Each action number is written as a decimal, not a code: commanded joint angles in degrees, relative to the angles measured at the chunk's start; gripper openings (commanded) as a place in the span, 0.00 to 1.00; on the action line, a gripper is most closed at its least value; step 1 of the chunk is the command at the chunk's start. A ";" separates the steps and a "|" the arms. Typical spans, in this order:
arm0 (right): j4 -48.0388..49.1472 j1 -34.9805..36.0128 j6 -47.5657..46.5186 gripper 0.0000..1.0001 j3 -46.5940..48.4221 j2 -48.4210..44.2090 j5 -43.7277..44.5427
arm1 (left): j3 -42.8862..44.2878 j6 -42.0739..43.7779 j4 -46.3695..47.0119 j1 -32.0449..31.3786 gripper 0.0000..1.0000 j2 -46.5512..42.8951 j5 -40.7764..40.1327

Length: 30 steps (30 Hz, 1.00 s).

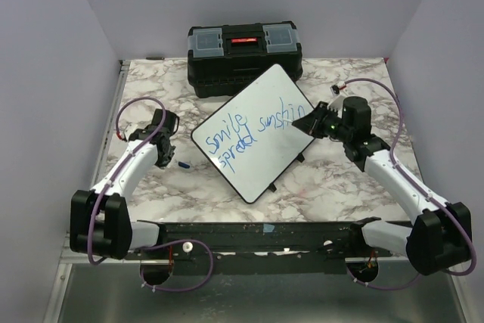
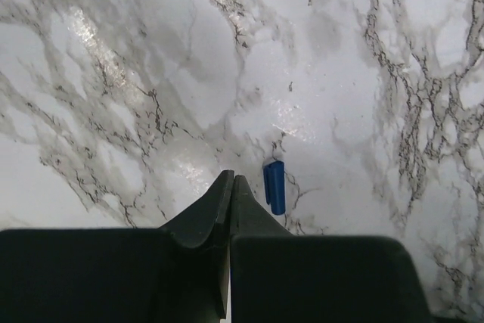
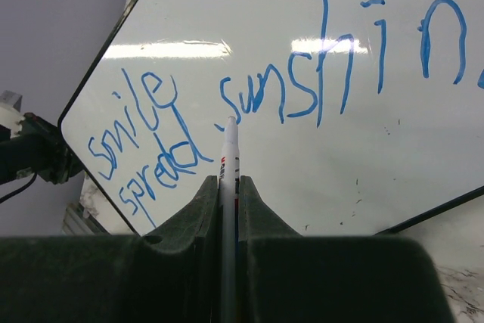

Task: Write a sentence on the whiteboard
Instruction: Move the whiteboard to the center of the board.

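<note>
Tallying: one whiteboard [image 1: 261, 163], one three-word sentence [image 3: 253, 104], one marker [image 3: 228, 158] clamped by right tool [image 3: 228, 184]; left tool [image 2: 231, 184] closed, empty.

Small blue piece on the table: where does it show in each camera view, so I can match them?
Top external: small blue piece lies on the marble table, between the left gripper and the whiteboard.
Left wrist: piece just right of the shut left gripper.
Right wrist: not in it.
Shared landmark: the marble table.
</note>
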 commanded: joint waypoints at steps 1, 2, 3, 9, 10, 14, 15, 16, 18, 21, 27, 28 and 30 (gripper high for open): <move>-2.70 0.25 -1.58 0.01 1.34 -3.13 -0.29 | -2.12 7.07 6.88 1.84 0.00 2.18 3.45; -3.06 0.27 -1.73 0.01 1.16 -3.68 -0.06 | -2.12 7.93 8.05 1.85 0.00 2.86 3.36; -3.36 0.27 -1.83 0.01 0.99 -4.18 0.13 | -1.91 9.69 9.27 1.80 0.00 3.66 3.58; -3.98 0.27 -1.74 0.01 -0.38 -6.69 0.99 | 5.82 18.23 6.05 1.04 0.00 16.04 4.12; -4.09 0.27 -1.74 0.01 -0.47 -6.82 1.01 | 7.61 18.57 4.23 0.60 0.00 17.84 3.71; -4.83 0.27 -2.16 0.01 -0.38 -7.48 1.59 | 12.53 18.10 -2.33 -2.89 0.00 23.02 -0.99; -4.97 0.27 -2.24 0.01 -0.47 -7.62 1.64 | 13.16 18.59 -2.85 -4.04 0.00 23.58 -1.41; -5.04 0.27 -2.34 0.01 -0.48 -7.72 1.80 | 13.86 19.29 -3.03 -4.96 0.00 23.99 -1.40; -5.31 0.27 -2.49 0.01 -0.32 -7.90 1.93 | 14.91 18.38 -5.14 -6.72 0.00 25.01 -1.41; -6.02 0.23 -2.91 0.01 -0.19 -8.47 2.48 | 14.15 18.11 -5.67 -8.37 0.00 24.08 0.52; -6.44 0.24 -3.29 0.01 -0.59 -9.52 2.95 | 10.57 16.30 -4.02 -9.84 0.00 21.77 5.09; -6.43 0.25 -3.23 0.01 -0.74 -9.56 2.74 | 8.53 17.21 -0.46 -9.84 0.00 20.87 8.70; -6.20 0.27 -3.21 0.01 -1.00 -9.73 2.64 | 7.10 16.72 3.10 -10.58 0.00 19.88 11.76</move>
